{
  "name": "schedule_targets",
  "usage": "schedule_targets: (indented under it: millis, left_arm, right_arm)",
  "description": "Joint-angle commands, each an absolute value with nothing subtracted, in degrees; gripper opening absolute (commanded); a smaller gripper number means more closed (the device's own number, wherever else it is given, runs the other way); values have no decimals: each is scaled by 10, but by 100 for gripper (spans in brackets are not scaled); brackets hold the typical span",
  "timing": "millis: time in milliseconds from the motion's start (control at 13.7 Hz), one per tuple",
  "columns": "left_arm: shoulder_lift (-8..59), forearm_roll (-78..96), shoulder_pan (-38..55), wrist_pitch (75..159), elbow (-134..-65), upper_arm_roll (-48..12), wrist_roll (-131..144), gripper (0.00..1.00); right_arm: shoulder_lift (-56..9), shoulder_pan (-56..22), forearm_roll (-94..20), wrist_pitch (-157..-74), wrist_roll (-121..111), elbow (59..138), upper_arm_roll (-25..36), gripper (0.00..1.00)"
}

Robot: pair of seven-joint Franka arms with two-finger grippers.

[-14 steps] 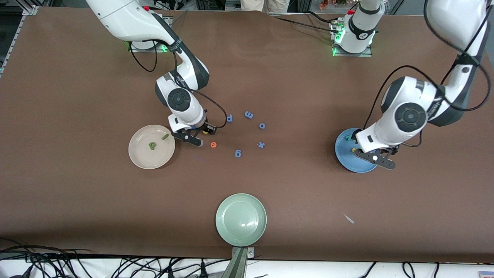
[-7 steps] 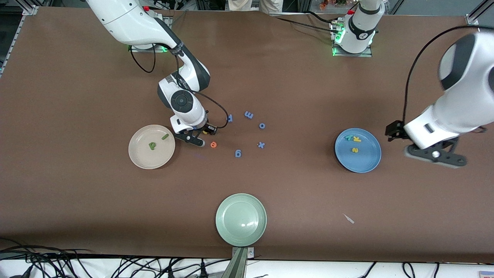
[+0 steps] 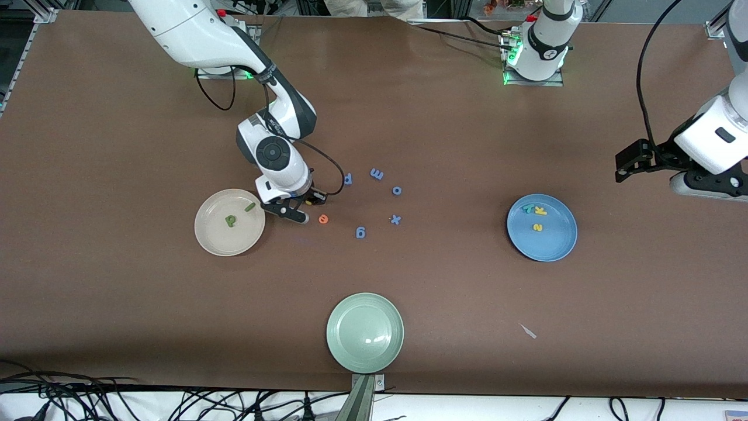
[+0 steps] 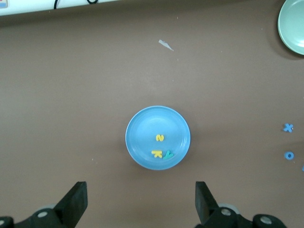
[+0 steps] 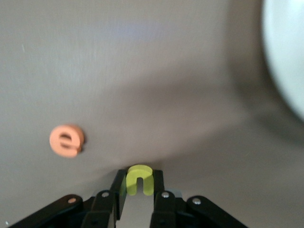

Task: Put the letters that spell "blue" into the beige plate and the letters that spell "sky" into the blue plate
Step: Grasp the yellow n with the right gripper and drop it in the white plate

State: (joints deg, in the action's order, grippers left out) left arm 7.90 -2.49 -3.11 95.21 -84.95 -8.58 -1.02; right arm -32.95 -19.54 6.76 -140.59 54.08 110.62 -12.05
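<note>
My right gripper (image 3: 311, 200) (image 5: 139, 176) is low at the table beside the beige plate (image 3: 213, 241) (image 5: 286, 57), shut on the yellow u (image 5: 139, 181). The orange e (image 3: 323, 219) (image 5: 67, 139) lies on the table close by. In the beige plate lie the dark green b (image 3: 231, 220) and the green l (image 3: 250, 207). The blue plate (image 3: 552, 245) (image 4: 140, 133) holds the yellow s (image 3: 537, 227) (image 4: 160, 137), yellow k (image 3: 540, 211) (image 4: 156, 153) and teal y (image 3: 529, 208) (image 4: 168, 154). My left gripper (image 3: 710, 187) (image 4: 141, 204) hangs open and empty, over the table at the left arm's end.
Blue letters p (image 3: 347, 178), m (image 3: 377, 173), o (image 3: 397, 190), x (image 3: 395, 219) and g (image 3: 360, 233) lie scattered mid-table. A pale green plate (image 3: 365, 351) (image 4: 294, 23) sits at the table's front edge. A small pale scrap (image 3: 528, 331) (image 4: 166, 45) lies nearer the camera than the blue plate.
My left arm has lifted off the blue plate and swung out toward its own end of the table. My right gripper has shut on the yellow u.
</note>
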Motion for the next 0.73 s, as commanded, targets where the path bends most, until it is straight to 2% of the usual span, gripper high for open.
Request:
schedule_targets:
  millis: [0,219,438,656]
  left_arm:
    - [9,-11,9,1004,-954,-38,-8,100]
    - [18,-11,11,1003,-943,-39,-4,100]
    - [18,-11,12,984,-936,-41,-4,100]
    - [20,-11,12,983,-935,-40,-10,100]
  right_arm:
    - [-276,-146,69,-1334,445,1107,-124,27]
    - [-243,-111,69,-1284,329,1110,-107,27]
    - [-238,-98,69,-1282,238,1113,-72,29]
    - [-244,-96,63,-1300,243,1113,-71,44]
